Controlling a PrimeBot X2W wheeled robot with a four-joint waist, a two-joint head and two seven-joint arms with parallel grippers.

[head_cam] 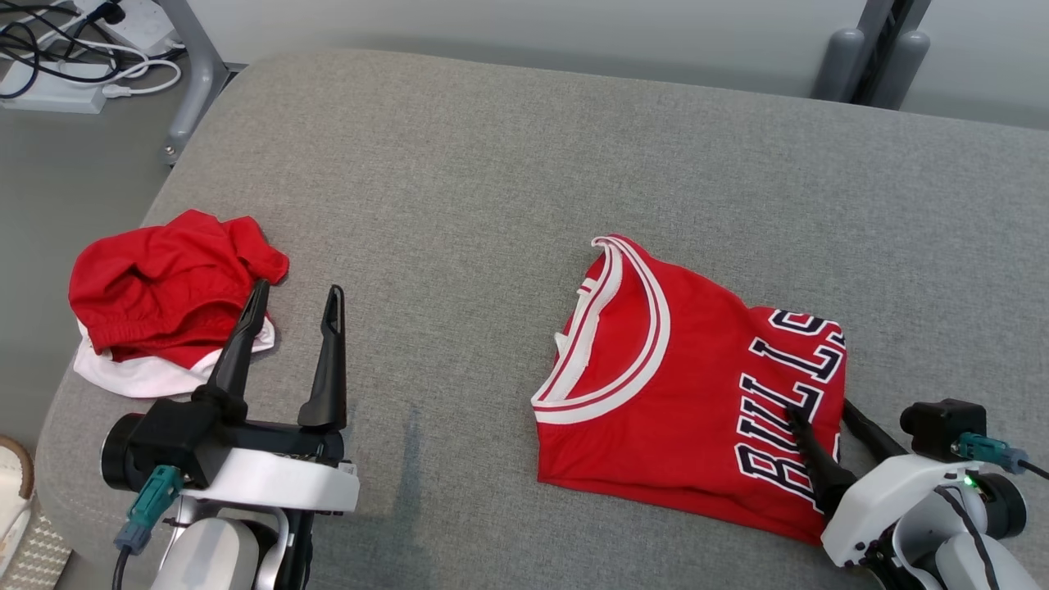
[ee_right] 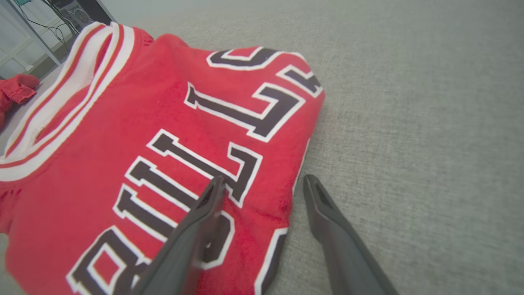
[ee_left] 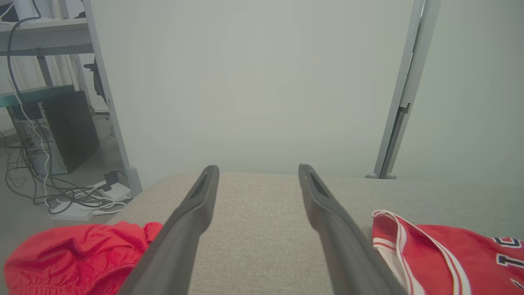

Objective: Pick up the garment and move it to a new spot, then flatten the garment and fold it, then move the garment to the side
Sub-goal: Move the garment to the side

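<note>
- Red jersey (head_cam: pixel 688 385), folded into a compact block, lettering up and collar trim toward the left; lying flat on the grey cushion (head_cam: pixel 459 205), right of the middle and toward the near edge.
- Judged already flattened and folded, so probably at the last step: shifting it to the side.
- Right hand (head_cam: pixel 819 408) spread wide and holding nothing; set astride the jersey's right edge, one finger over the black lettering, the other over bare cushion just beside the fold.
- Likely placed that way to pinch every stacked layer at once along the edge, so the fold survives the move; cannot tell whether the fingertips touch the cloth yet.
- Left hand (head_cam: pixel 297 295) likewise wide and empty, hovering over bare cushion, well apart from the jersey.
- Seemingly kept back because one grip at the edge may be enough for so small a bundle, and free to steady the far side if needed.
- Crumpled red cloth (head_cam: pixel 164 287) with white trim at the cushion's left edge, just beside the left hand's outer finger; contact there not clear.
- Worth minding: a pull from one edge alone could peel the top layer open or skew the block, so a low, slow drag seems wise.
</note>
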